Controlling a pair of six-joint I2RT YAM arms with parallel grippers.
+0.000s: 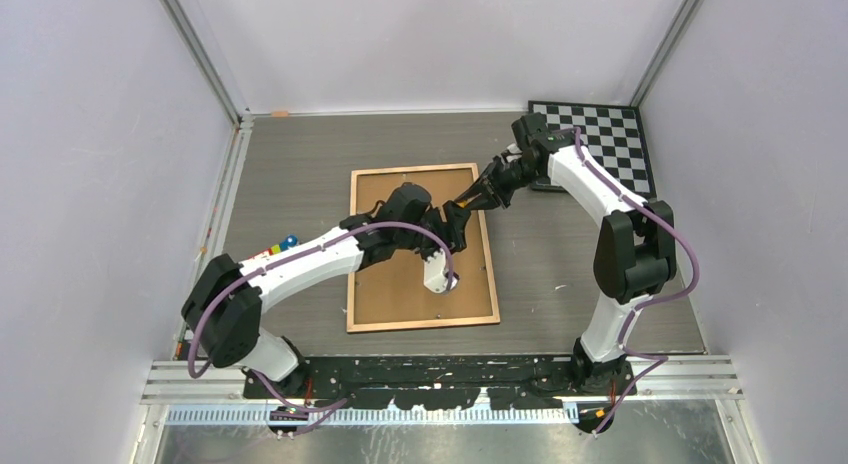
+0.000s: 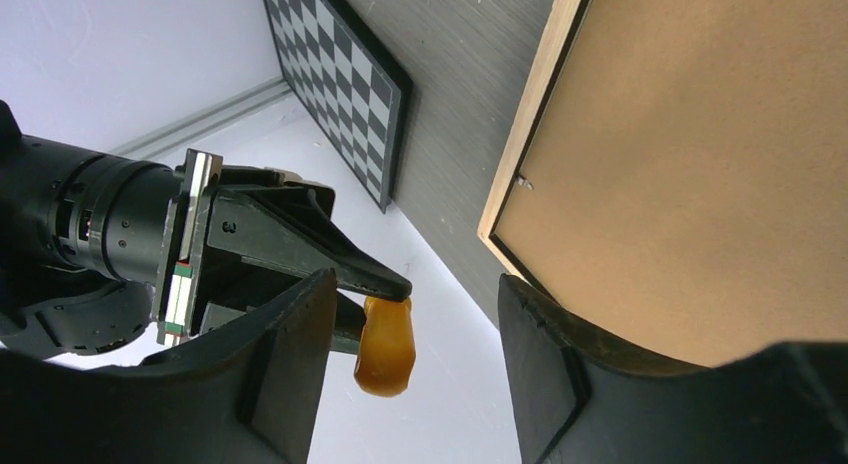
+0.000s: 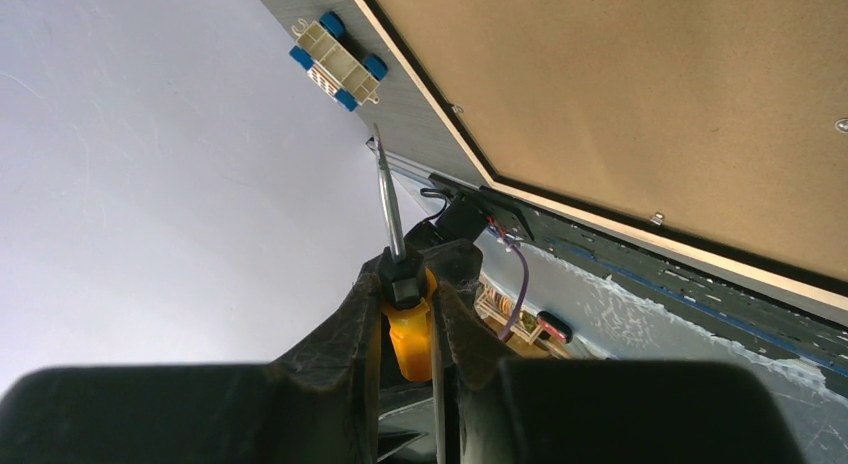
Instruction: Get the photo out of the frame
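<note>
The frame (image 1: 420,324) lies face down on the table, its brown backing board inside a light wood rim; it also shows in the left wrist view (image 2: 700,134) and the right wrist view (image 3: 620,104). The photo is hidden under the board. My right gripper (image 1: 478,194) is shut on a screwdriver (image 3: 408,334) with an orange handle, its metal shaft (image 3: 388,194) pointing out over the frame's upper right part. My left gripper (image 1: 458,219) is open and empty just beside it. The orange handle (image 2: 385,349) hangs between the left fingers without touching them.
A black-and-white checkered board (image 1: 600,144) lies at the back right, also in the left wrist view (image 2: 340,74). A small blue and cream toy piece (image 1: 290,241) lies left of the frame. Small metal tabs (image 3: 657,220) sit along the board's edge. Walls enclose the table.
</note>
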